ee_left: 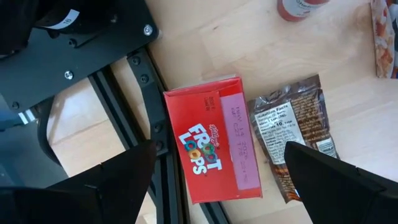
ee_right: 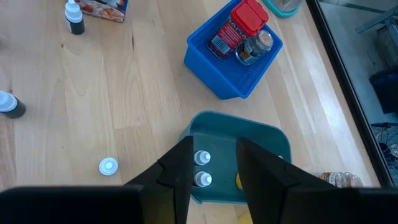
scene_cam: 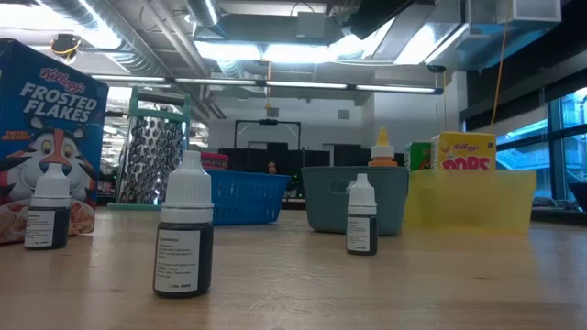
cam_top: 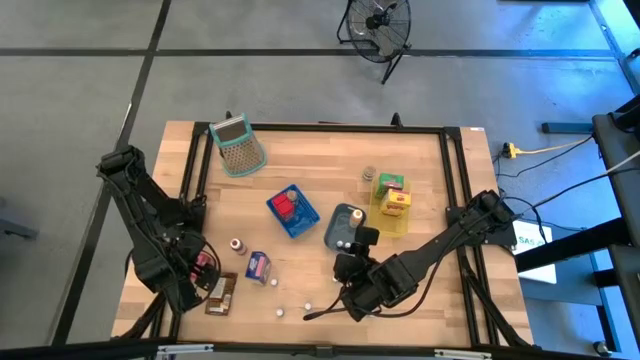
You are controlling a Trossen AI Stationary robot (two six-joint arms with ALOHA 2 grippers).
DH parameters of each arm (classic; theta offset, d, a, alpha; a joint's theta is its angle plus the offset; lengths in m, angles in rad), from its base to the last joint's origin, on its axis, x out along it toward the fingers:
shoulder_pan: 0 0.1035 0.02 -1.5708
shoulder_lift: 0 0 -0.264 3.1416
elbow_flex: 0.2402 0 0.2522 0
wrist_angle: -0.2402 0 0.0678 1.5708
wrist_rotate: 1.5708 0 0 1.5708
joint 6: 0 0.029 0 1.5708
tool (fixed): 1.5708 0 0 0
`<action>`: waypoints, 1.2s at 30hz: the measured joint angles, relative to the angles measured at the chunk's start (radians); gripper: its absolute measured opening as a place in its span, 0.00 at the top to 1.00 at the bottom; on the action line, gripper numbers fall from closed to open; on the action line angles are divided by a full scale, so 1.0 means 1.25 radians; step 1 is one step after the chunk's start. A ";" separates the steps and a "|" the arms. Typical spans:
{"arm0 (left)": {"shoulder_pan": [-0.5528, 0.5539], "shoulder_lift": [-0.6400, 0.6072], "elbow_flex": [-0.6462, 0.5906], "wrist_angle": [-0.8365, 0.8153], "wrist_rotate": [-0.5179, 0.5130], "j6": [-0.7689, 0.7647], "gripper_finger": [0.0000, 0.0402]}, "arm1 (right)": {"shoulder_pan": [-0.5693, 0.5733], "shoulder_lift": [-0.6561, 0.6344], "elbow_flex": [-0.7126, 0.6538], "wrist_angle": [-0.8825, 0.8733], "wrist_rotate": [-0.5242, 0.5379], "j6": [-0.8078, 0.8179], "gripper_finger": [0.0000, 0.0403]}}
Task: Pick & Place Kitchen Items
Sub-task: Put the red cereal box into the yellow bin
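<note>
A red Froot Loops box (ee_left: 211, 146) lies flat at the table's left edge, beside a brown snack packet (ee_left: 292, 134). My left gripper (ee_left: 224, 186) hangs above the box, pointing down. It is open, with one finger on either side of the box and clear of it. My right gripper (ee_right: 212, 144) slants down over the teal bin (ee_right: 267, 140). Its fingers stand a narrow gap apart with nothing between them. Two white-capped bottles (ee_right: 202, 169) stand in the bin. More small bottles (scene_cam: 183, 229) (scene_cam: 361, 215) stand on the wood.
A blue basket (cam_top: 293, 210) holds red items. A yellow tray (cam_top: 392, 205) with cereal boxes stands at the right, and a grater (cam_top: 237, 145) at the far left. A Frosted Flakes box (cam_top: 259, 266) and small white-capped bottles (cam_top: 280, 312) lie near the front. A black frame rail (ee_left: 155, 124) runs beside the red box.
</note>
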 joint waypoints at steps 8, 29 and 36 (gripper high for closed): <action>0.000 0.023 0.000 -0.014 -0.001 0.004 0.12 | 0.000 0.000 0.000 0.000 0.000 0.000 0.69; 0.000 0.021 -0.063 0.027 -0.009 0.017 0.12 | 0.005 0.000 0.000 0.004 -0.010 0.000 0.69; 0.000 0.021 -0.090 0.091 -0.009 0.020 0.12 | 0.005 0.000 0.000 0.013 -0.012 0.000 0.69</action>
